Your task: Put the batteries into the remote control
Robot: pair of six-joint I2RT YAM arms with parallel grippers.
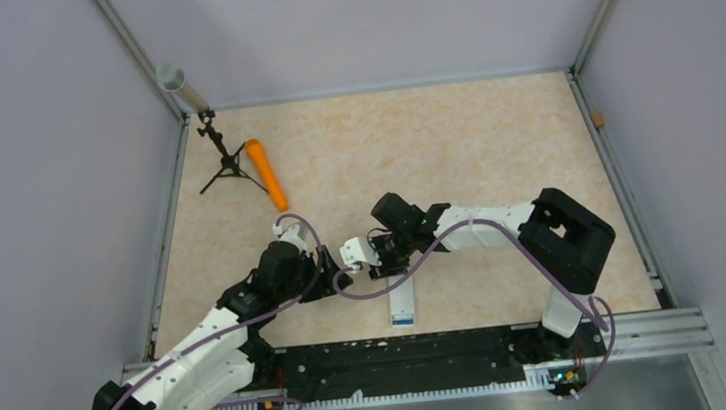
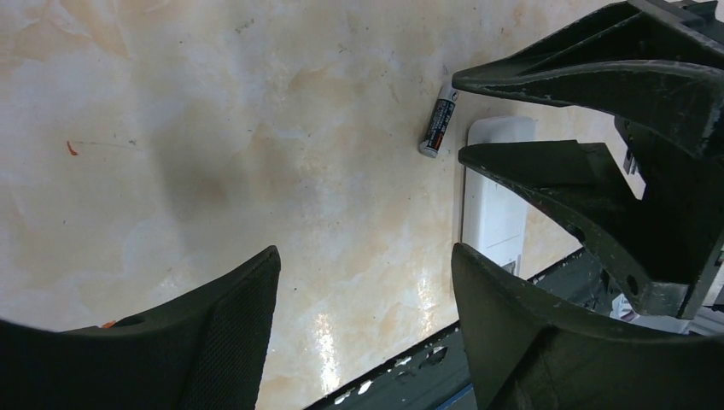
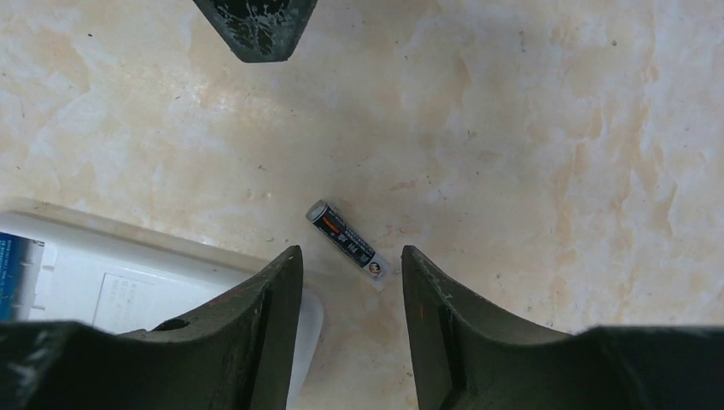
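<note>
The dark battery (image 3: 346,239) lies on the desk (image 3: 555,128) at mid-frame in the right wrist view, between the tips of the spread right hand (image 3: 350,254), ungripped; the remote (image 3: 128,278) lies just beside it at lower left, a blue battery (image 3: 8,265) in its end at the frame edge; the left hand (image 2: 365,256) is spread, empty.

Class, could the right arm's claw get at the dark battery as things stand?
Probably yes: the dark battery lies uncovered on the table just ahead of the open right claw; the remote lies beside it, apart.
</note>
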